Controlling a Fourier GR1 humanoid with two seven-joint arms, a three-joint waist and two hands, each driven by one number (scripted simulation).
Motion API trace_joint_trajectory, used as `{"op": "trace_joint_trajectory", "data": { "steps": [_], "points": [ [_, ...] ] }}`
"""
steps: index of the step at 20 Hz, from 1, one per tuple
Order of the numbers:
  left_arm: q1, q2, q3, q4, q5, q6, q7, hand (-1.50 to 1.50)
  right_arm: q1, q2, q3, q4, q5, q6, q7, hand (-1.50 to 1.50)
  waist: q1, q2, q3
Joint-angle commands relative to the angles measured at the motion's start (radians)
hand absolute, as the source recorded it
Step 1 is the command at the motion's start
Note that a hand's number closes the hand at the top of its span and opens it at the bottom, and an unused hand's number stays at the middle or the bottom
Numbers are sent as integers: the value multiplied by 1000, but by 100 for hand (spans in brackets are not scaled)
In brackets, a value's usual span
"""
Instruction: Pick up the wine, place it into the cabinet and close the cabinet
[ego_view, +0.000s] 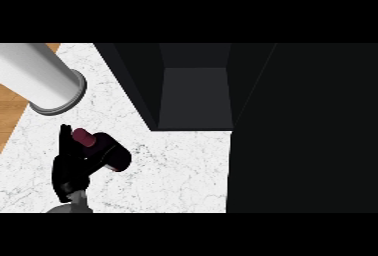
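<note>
The wine bottle (103, 147) is dark with a maroon cap and stands upright on the white marble counter (177, 170) at the lower left. My left hand (70, 167) is open beside it, fingers reaching up beside the cap. The dark cabinet (196, 95) stands open ahead, its grey inner floor visible, and its open door (303, 125) fills the right side of the view. My right hand does not show.
A grey-white cylinder (40, 75) stands on the counter at the upper left, partly over the wooden floor strip (15, 110) beyond the counter's left edge.
</note>
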Motion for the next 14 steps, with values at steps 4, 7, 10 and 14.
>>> {"op": "trace_joint_trajectory", "data": {
  "steps": [4, 7, 10, 14],
  "points": [
    [41, -5, -52, 33, 60, -2, -53, -150, 25, -26, -63, -161, -109, 1, 84, -150, 1, 1, -1],
    [-50, -5, 12, 184, 65, -52, -110, -150, 7, -9, -19, -170, -70, -17, 92, -150, -4, 2, -2],
    [-101, -5, 35, 310, 94, -77, -199, -150, -23, 4, 1, -142, -52, -33, 97, -150, -5, 3, -2],
    [-109, -5, 13, 319, 135, -50, -235, -150, 14, 5, -22, -145, -58, -10, 72, -150, -5, 3, -2]
  ]
}}
